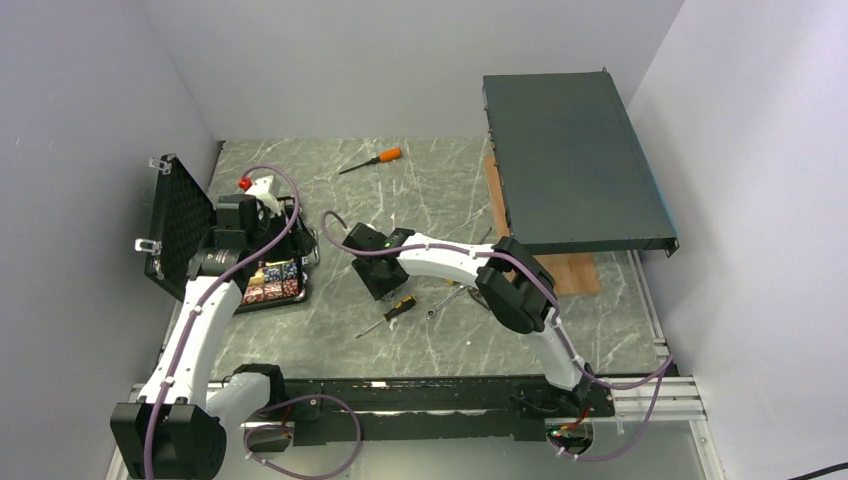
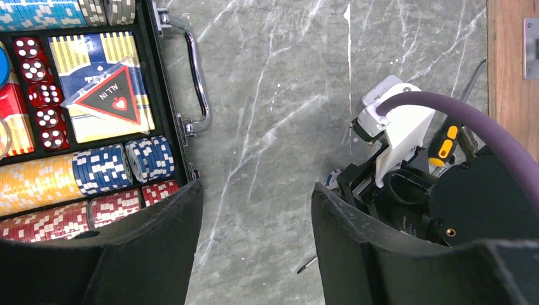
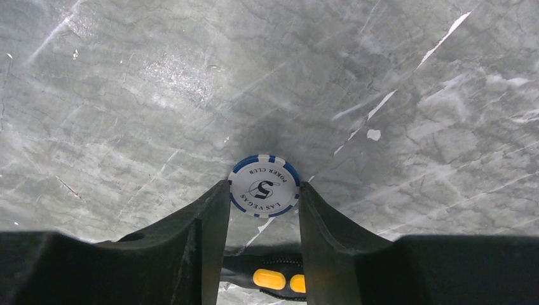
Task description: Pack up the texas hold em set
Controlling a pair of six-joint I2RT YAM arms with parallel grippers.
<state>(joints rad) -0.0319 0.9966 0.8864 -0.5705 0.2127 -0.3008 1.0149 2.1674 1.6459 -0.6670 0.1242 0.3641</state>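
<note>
The black case (image 1: 180, 225) sat open on the marble-patterned table (image 1: 430, 190). Its foam-lined lid (image 1: 172, 205) stood upright on the side of the case farthest from the right arm. The packing looked well along. In the left wrist view the tray held chip rows (image 2: 95, 168) in yellow, blue, red and white, plus red dice (image 2: 41, 89), card boxes (image 2: 102, 57) and a triangular "ALL IN" marker (image 2: 108, 95).

At least one piece remained outside: a blue-and-white chip (image 3: 264, 186), lying flat on the table well to the right of the case, just beyond a yellow-handled screwdriver (image 1: 400, 308). That chip had yet to go into the case, and the lid and latches had yet to be shut. The pictures did not show whether other loose chips lay elsewhere.

The right arm reached forward and leftward, toward the case, with its wrist pointing down. The right gripper (image 3: 264, 197) had one finger touching each side of the chip, appearing to pinch it by its rim.

The left arm stretched forward over the case. The left gripper (image 2: 254, 197) hung just off the edge that carries the case's metal handle (image 2: 200, 76), fingers parted and empty, with bare table between them.
</note>
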